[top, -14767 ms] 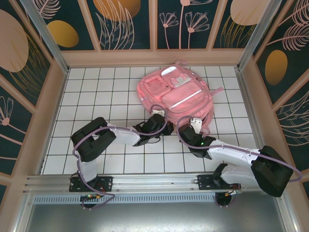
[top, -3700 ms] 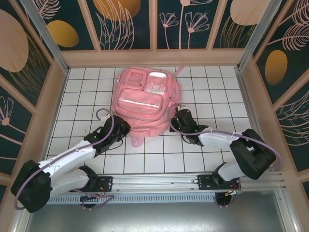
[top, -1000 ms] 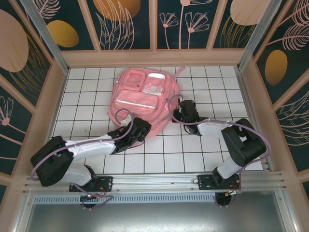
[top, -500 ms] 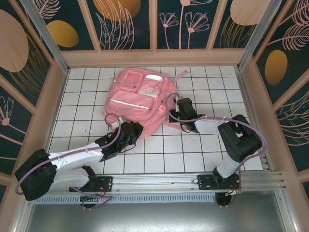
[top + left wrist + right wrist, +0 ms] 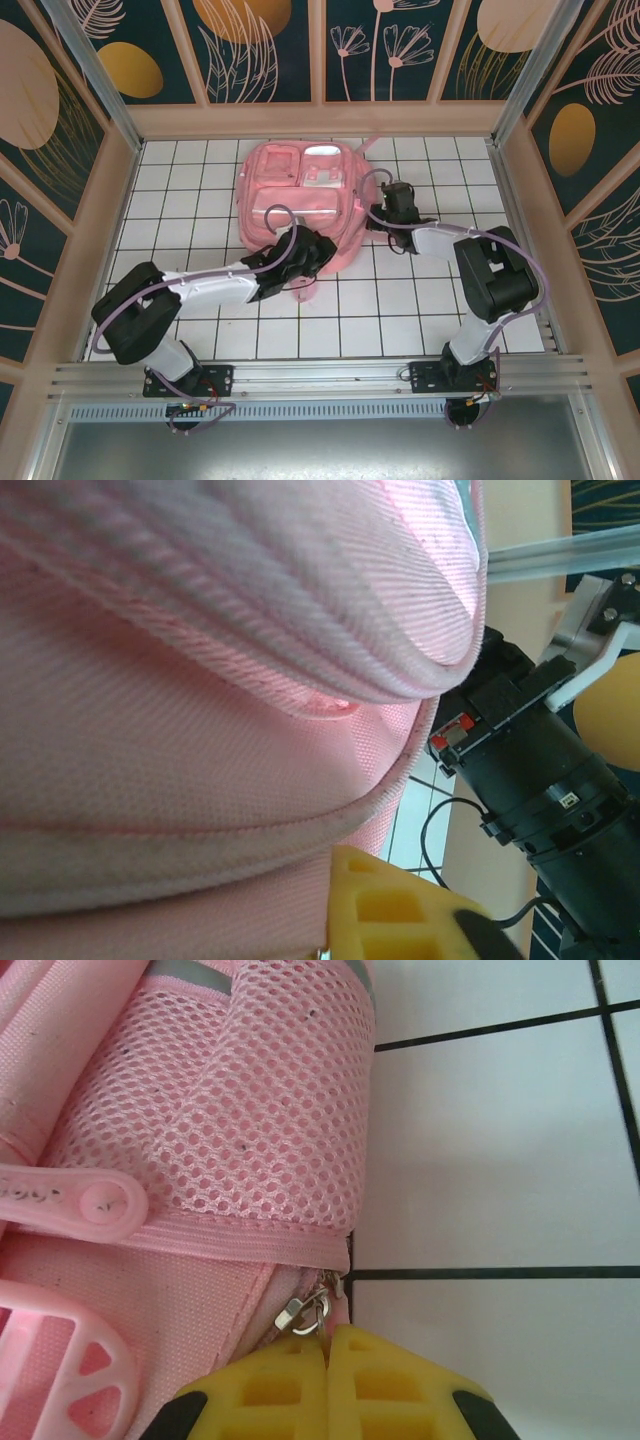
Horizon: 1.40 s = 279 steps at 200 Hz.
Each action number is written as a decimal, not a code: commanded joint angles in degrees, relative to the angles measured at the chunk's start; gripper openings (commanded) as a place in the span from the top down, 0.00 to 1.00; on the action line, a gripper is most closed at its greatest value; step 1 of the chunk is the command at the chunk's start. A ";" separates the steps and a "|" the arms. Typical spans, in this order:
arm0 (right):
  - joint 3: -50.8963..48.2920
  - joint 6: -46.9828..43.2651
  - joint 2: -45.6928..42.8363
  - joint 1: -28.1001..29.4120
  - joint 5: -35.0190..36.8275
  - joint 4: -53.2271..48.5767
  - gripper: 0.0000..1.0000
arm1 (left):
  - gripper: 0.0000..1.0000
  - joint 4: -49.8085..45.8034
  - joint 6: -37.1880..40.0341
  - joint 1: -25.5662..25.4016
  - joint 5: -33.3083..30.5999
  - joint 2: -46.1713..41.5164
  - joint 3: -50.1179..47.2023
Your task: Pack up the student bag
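Right gripper (image 5: pixel 328 1345): pinched shut on zip pull (image 5: pixel 303 1312); seemingly zipping bag (image 5: pixel 300 190) closed, needs to let go of pull next; left gripper (image 5: pixel 303 262), opening unclear.

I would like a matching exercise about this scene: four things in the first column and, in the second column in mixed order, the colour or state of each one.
Column one
1. student bag
2. right gripper
3. zip pull
4. table

Column two
a. small silver metal ring
b. white tiles with dark grid lines
c. pink fabric
d. yellow fingers pressed together

Right pairs: 1-c, 2-d, 3-a, 4-b
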 commanded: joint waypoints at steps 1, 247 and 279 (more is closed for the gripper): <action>1.28 0.86 0.14 -1.91 5.57 0.99 1.00 | 0.63 3.50 2.73 -0.53 3.65 0.16 2.96; -18.69 -16.51 -24.92 -5.80 26.15 20.12 0.01 | 0.02 5.33 67.72 34.40 -43.45 -16.24 -5.61; -23.73 -15.96 -23.26 -10.17 29.27 26.20 0.01 | 0.01 4.91 67.37 41.47 -41.77 -12.22 -8.60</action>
